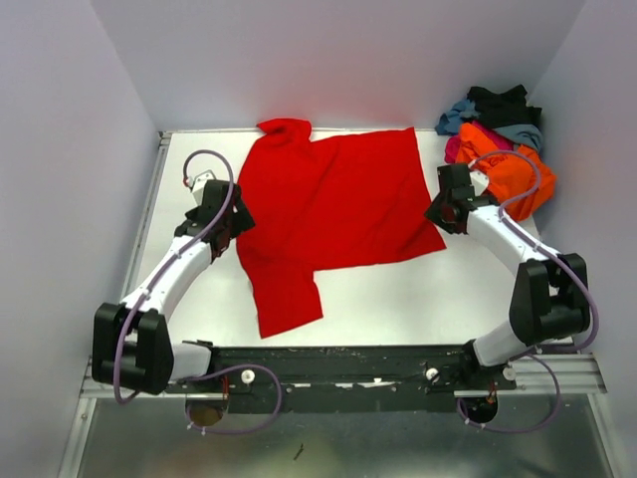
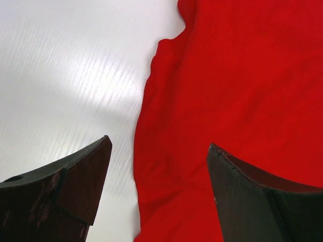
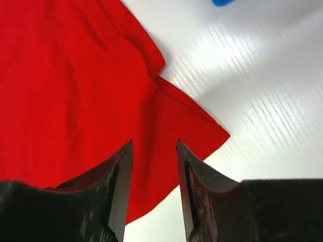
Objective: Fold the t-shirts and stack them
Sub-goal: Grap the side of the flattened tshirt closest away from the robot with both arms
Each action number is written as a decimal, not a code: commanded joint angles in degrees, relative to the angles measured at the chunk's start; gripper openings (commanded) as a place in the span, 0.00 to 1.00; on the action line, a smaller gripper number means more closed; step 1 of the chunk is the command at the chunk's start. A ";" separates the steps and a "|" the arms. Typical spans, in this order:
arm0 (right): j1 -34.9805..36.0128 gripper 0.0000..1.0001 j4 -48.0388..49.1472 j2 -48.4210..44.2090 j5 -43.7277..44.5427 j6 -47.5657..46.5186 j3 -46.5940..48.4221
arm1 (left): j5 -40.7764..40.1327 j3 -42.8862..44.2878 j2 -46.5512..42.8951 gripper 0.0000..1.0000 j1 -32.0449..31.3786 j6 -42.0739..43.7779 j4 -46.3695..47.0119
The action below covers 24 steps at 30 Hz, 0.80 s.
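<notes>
— Left gripper [image 2: 159, 142] is spread wide and holds nothing. One finger is over the bare table [image 2: 60, 75] and the other over the red t-shirt [image 2: 242, 75], with the shirt's side edge running between them.
— And the right gripper [image 3: 154, 142]?
— Parted only narrowly, and empty too. It sits over the red shirt's opposite edge, just inside a loose pointed corner [image 3: 214, 133]. Whether its tips touch the cloth I cannot tell from the wrist view.
— How does the shirt lie?
— Spread out and fairly flat between the two grippers, with one flap of it reaching toward the arm bases. The heap of other t-shirts [image 1: 498, 139], orange and black among them, sits just past the red shirt's far right corner and is not folded.
— So which step is this?
— By my reading, the start of the first fold. Both grippers are lined up on opposite edges, and neither has taken a grip.
— What does the next move need?
— Each gripper has to drop onto its edge and close on the cloth. Then they lift together and carry it across evenly, so the crease falls straight and the shirt doesn't bunch.
</notes>
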 commanded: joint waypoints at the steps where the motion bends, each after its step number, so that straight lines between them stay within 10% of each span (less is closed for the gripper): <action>1: -0.88 0.50 -2.10 2.23 2.87 3.61 -1.47 | -0.10 -2.85 -6.11 0.89 -0.34 -4.53 -2.15; 15: -4.48 0.52 2.64 4.07 0.42 7.04 -10.08 | 3.94 -11.02 -17.80 0.90 -2.62 -9.63 -11.05; 24: -5.18 0.40 2.65 7.85 0.76 9.24 -6.75 | 3.15 -12.18 -10.16 0.89 -2.98 -8.67 -5.25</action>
